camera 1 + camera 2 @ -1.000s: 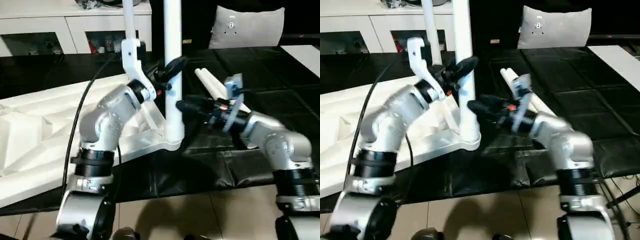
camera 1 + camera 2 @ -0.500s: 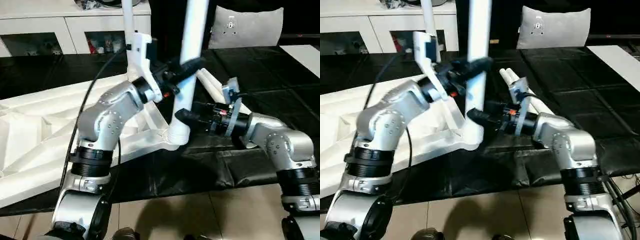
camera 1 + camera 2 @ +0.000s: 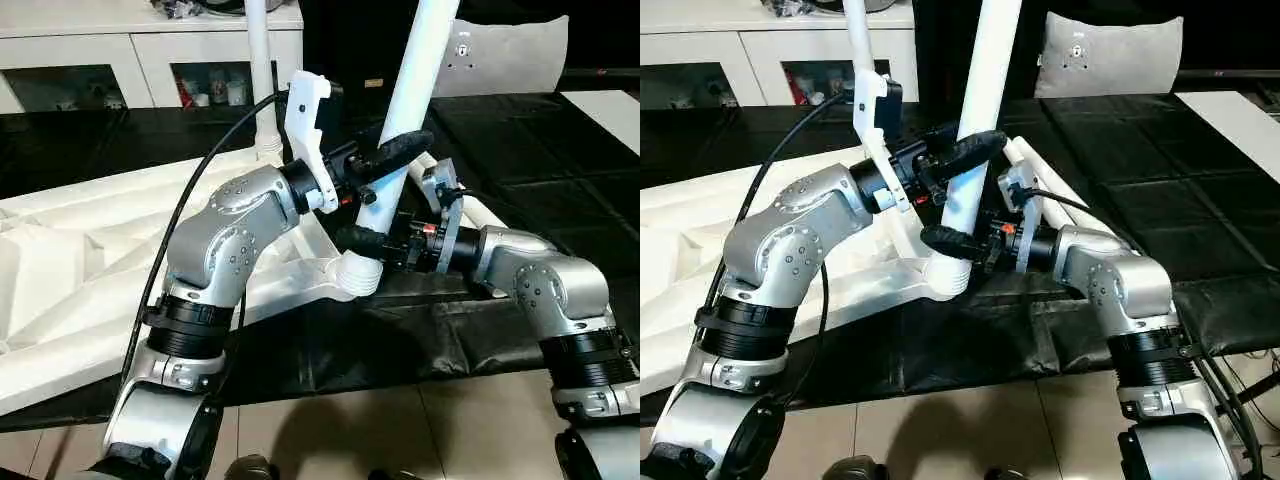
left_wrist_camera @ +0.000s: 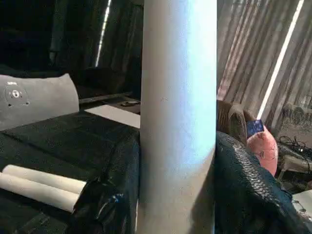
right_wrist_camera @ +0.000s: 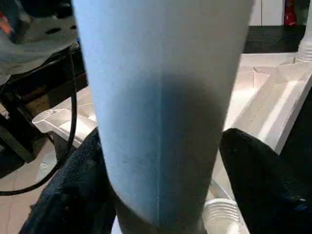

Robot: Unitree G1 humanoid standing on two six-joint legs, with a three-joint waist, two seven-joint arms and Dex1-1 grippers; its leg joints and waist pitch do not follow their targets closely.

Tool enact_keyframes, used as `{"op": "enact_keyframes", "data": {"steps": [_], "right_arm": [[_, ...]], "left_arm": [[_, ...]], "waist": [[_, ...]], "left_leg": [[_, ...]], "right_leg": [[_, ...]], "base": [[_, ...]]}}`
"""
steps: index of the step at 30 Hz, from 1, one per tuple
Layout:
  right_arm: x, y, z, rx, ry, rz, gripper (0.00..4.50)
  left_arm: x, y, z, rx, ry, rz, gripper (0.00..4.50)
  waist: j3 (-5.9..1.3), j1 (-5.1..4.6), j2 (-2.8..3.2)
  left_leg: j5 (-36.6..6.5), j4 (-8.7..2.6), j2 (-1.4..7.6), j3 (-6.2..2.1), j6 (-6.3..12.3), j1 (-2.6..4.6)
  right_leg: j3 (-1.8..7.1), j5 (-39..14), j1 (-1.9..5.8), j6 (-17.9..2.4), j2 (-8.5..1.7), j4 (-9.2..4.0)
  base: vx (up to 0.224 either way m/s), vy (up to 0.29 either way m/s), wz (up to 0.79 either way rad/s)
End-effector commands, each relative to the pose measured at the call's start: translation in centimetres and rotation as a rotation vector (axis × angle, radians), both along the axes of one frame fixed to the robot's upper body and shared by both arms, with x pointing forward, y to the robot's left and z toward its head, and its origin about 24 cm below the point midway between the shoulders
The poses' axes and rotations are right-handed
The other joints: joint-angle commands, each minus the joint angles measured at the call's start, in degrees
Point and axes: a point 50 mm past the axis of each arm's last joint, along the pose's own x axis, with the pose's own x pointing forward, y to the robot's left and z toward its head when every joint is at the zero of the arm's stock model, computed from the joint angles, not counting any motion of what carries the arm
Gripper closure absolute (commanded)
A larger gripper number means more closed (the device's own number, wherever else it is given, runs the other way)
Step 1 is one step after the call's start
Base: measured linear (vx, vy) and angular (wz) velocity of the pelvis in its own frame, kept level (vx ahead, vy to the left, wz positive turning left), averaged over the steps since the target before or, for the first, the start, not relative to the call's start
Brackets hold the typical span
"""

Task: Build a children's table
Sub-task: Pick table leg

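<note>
Your white ribbed plastic children's table top lies underside-up on the black tabletop. Left end effector clamps the tilted white tapered leg; right end effector straddles its base, grip unclear. Next: straighten it into the corner socket.

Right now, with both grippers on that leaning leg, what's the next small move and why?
Probably tip the leg back upright over the corner socket before pushing down. It leans to the robot's right, so its base sits crooked at the tabletop corner. The left gripper clamps it higher up; the right gripper sits around its base.
</note>
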Motion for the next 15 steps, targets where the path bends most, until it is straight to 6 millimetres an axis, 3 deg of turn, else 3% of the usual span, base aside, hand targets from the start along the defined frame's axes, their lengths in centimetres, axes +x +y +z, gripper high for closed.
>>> {"op": "enact_keyframes", "data": {"steps": [1, 8, 15], "right_arm": [[0.06, 0.05, -0.01, -0.007, 0.010, -0.004, 1.47], [-0.20, 0.08, -0.12, -0.004, 0.014, 0.007, 2.17], [-0.29, 0.24, -0.34, -0.003, 0.022, 0.013, 2.58]], "left_arm": [[-0.37, -0.06, 0.38, 0.008, -0.040, -0.009, 2.73], [-0.21, 0.02, 0.15, 0.031, -0.048, 0.003, 2.73], [-0.36, -0.17, 0.16, 0.030, -0.049, -0.003, 2.73]], "waist": [[-5.33, -0.03, -0.89], [-5.37, 0.00, -0.78], [-5.36, -0.01, -0.76]], "left_leg": [[-5.99, -3.42, 2.58, -0.59, 2.77, 0.09], [-6.05, -3.43, 2.60, -0.64, 2.76, 0.14], [-6.21, -3.43, 2.63, -0.62, 2.67, 0.16]], "right_leg": [[2.90, -20.53, 4.04, -5.02, -3.70, -3.78], [2.92, -19.95, 4.04, -5.19, -3.68, -3.72], [2.92, -19.89, 4.04, -5.48, -3.75, -3.72]], "base": [[0.000, 0.000, 0.00], [0.000, 0.000, 0.00], [0.000, 0.000, 0.00]]}}
